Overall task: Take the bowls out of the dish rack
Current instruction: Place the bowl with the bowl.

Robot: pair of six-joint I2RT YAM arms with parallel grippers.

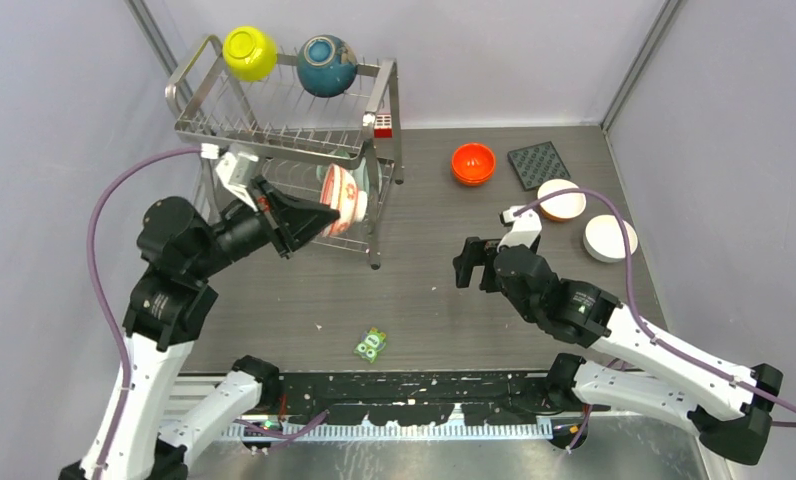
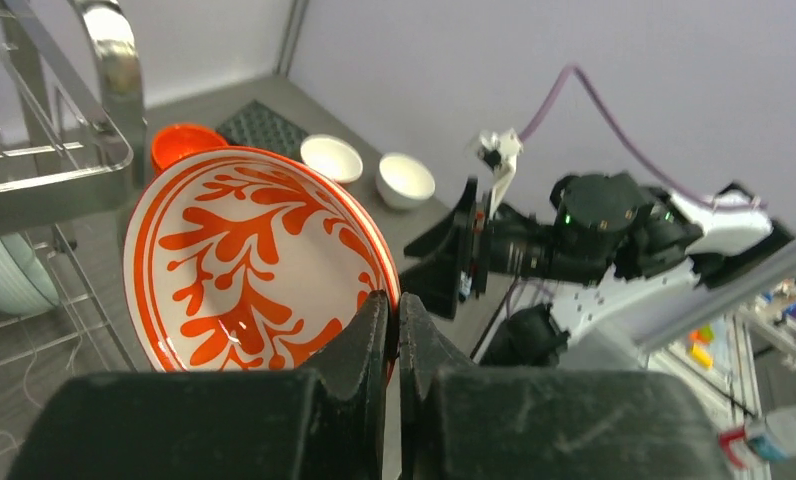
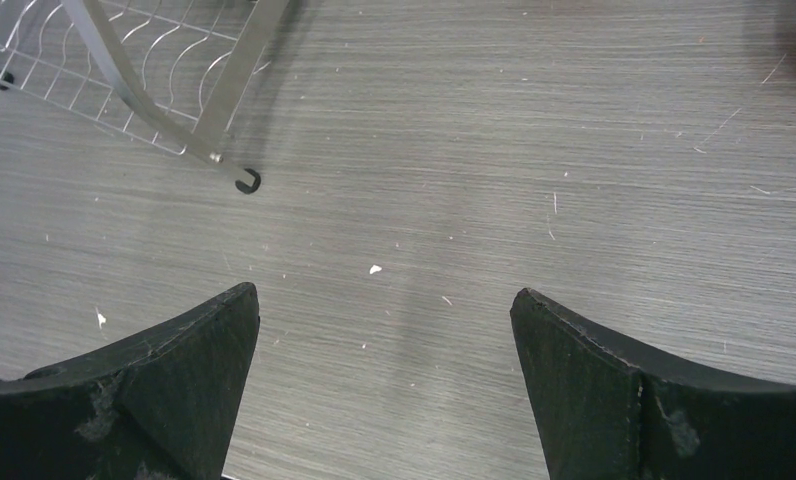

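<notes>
The steel wire dish rack (image 1: 274, 125) stands at the back left. A yellow-green bowl (image 1: 250, 52) and a dark teal bowl (image 1: 326, 65) stand on edge on its top tier. My left gripper (image 1: 319, 215) is high in front of the rack, shut on the rim of a white bowl with red flowers (image 1: 344, 190). In the left wrist view its fingertips (image 2: 395, 310) pinch that bowl (image 2: 244, 260) by the edge, which is tilted on its side. A pale green bowl (image 2: 9, 275) sits behind it in the rack (image 2: 34, 170). My right gripper (image 1: 474, 262) hangs open over bare table (image 3: 384, 300).
On the table to the right lie an orange bowl (image 1: 473, 163), a dark square mat (image 1: 539, 163) and two white bowls (image 1: 561, 199) (image 1: 610, 237). A small green object (image 1: 371, 344) lies near the front edge. The rack's foot (image 3: 246, 181) is close to my right gripper.
</notes>
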